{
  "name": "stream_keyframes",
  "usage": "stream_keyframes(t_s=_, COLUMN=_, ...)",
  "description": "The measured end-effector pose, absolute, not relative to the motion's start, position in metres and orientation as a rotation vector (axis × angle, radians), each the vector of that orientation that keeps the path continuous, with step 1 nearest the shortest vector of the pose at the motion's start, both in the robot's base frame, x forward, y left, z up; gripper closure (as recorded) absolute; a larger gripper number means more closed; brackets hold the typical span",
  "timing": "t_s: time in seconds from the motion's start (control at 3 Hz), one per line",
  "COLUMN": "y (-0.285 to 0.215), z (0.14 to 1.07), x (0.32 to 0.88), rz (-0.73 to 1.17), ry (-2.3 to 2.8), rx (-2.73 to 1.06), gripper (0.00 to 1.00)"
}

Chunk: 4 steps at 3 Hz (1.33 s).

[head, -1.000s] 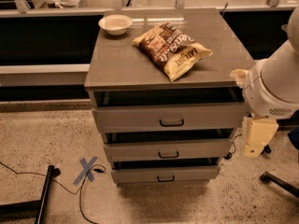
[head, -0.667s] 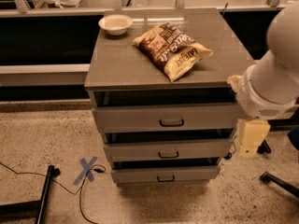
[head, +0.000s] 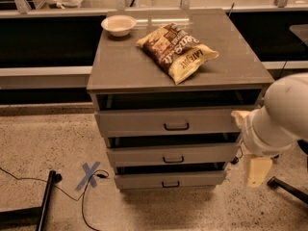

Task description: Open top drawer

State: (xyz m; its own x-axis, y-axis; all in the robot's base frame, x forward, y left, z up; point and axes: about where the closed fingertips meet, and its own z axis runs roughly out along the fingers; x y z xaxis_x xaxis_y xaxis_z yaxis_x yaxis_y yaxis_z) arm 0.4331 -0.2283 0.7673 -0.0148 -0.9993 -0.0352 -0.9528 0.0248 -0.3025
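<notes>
The top drawer (head: 175,121) is the tallest grey front of three in the cabinet, with a small black bar handle (head: 176,126) at its centre. A dark gap shows between its front and the cabinet top. The two shorter drawers (head: 172,154) sit below it. My white arm (head: 281,114) is at the cabinet's right front corner. It covers the right end of the top drawer's front. The gripper (head: 258,171) hangs below the arm, to the right of the lower drawers and well away from the handle.
A chip bag (head: 177,52) and a white bowl (head: 118,24) lie on the cabinet top (head: 120,66). A blue tape cross (head: 89,175), cables and a black stand (head: 45,201) are on the floor at left. A black base leg (head: 288,189) is at right.
My arm has moved down and slightly left along the cabinet's right front corner, and the gripper is now lower, beside the lower drawers. The drawers have not moved.
</notes>
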Motion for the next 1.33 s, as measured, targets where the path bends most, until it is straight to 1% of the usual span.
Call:
stream_keyframes(t_s=0.33, y=-0.229, z=0.763, x=0.447, rz=-0.339, ry=1.983, rx=-1.991, gripper=0.0)
stream_keyframes(t_s=0.67, y=-0.229, z=0.763, x=0.447, rz=-0.34, ry=1.981, rx=-1.99, gripper=0.0)
stream_keyframes(t_s=1.0, y=-0.217, z=0.753, x=0.459, rz=-0.312, ry=1.913, rx=-2.02, gripper=0.0)
stream_keyframes(t_s=1.33, y=-0.211, z=0.707, x=0.462, rz=-0.285, ry=1.817, rx=-2.068, gripper=0.0)
